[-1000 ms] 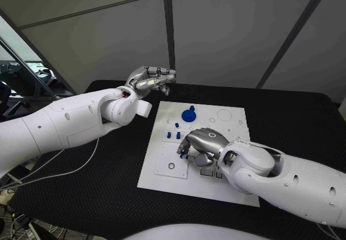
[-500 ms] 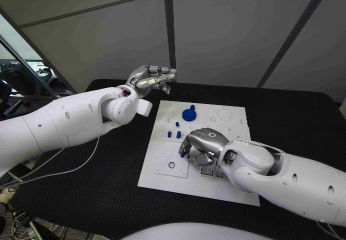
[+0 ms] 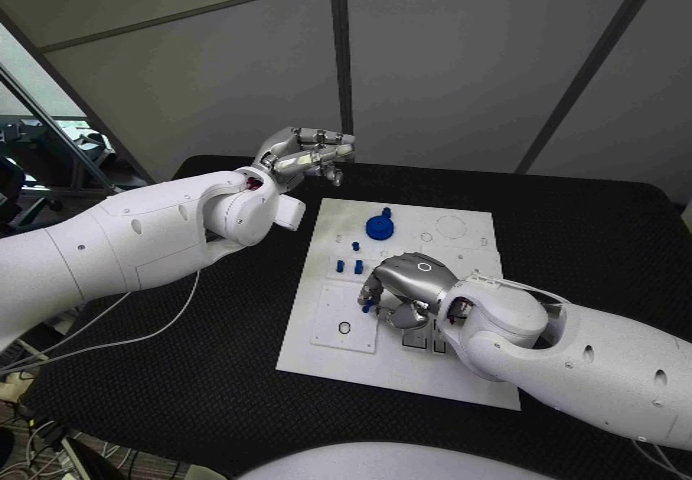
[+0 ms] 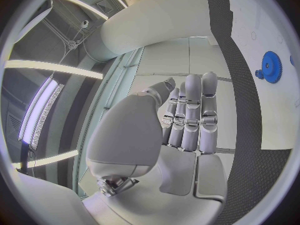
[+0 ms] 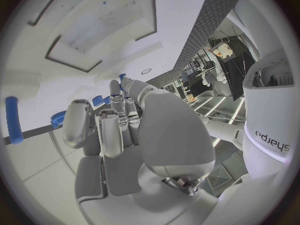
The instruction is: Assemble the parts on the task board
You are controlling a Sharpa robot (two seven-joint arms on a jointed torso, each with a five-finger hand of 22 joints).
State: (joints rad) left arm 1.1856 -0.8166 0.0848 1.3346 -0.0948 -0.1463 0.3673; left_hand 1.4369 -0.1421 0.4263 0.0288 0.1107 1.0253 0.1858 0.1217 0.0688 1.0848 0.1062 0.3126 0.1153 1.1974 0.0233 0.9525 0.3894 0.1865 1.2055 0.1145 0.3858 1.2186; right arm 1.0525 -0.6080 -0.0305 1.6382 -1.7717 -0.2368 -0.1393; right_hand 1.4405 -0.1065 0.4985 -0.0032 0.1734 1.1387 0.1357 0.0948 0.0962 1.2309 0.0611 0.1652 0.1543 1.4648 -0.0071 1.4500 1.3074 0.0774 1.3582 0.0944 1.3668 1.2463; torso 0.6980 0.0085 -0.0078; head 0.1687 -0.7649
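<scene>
The white task board [image 3: 459, 262] lies mid-table. A blue gear [image 3: 378, 228] stands near its far edge, and three small blue parts [image 3: 348, 266] lie just in front of it. My right hand [image 3: 407, 288] hovers low over the board's middle with its fingers curled down, pinching a small blue part [image 3: 369, 301] at its fingertips. In the right wrist view that hand [image 5: 115, 122] curls over the board, with a blue peg [image 5: 12, 120] and the gear [image 5: 58, 117] beyond it. My left hand [image 3: 306, 155] is raised off the board's far left corner, fingers curled together and holding nothing; the gear [image 4: 270, 66] lies to the right of it.
The board has a raised square plate [image 3: 343, 318] with a ring hole at its near left, and dark slots [image 3: 421, 340] under my right wrist. Black table [image 3: 202, 340] surrounds the board. Grey wall panels stand behind the table's far edge.
My right hand has stayed in place with the small blue part at its fingertips. The left hand has stayed where it was.
</scene>
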